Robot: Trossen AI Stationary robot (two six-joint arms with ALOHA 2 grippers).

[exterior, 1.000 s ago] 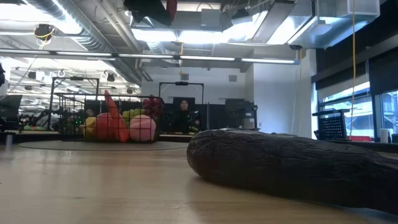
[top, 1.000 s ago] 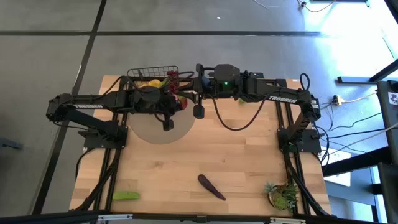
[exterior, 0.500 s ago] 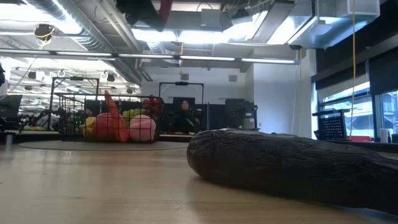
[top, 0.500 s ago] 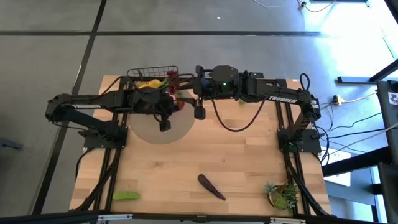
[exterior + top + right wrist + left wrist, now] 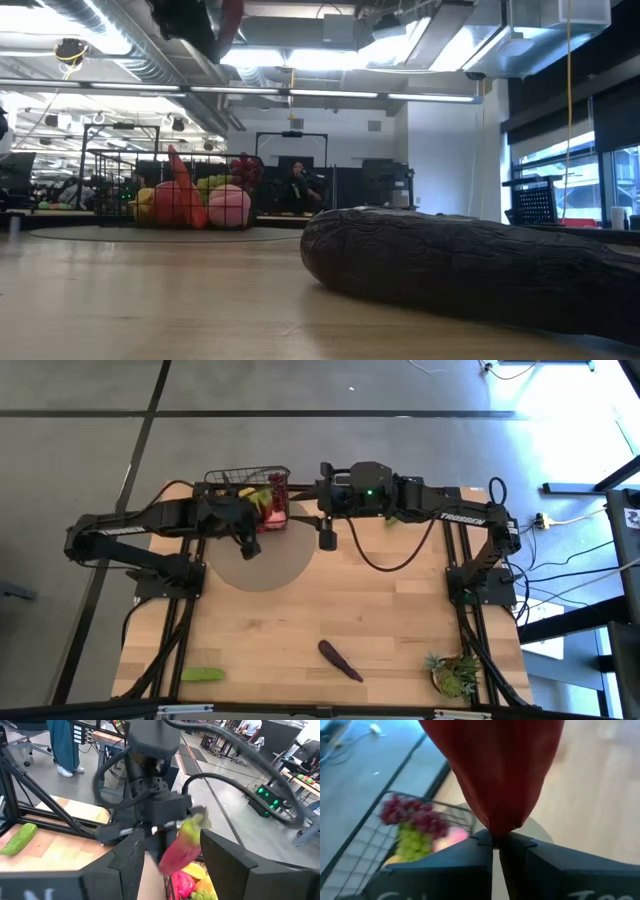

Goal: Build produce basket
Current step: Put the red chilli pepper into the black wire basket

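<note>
Loading is underway: left gripper (image 5: 262, 512) pinches a red chili (image 5: 495, 765) above the basket (image 5: 248, 478), needing lowering and release; right gripper (image 5: 300, 515) gapes empty

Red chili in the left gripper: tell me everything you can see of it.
The red chili looks smooth and soft, narrowing toward one end, with a yellow-green patch at one end in the right wrist view. The left gripper is shut on its narrow part. It hangs in the air above the basket, touching nothing else that shows.
</note>
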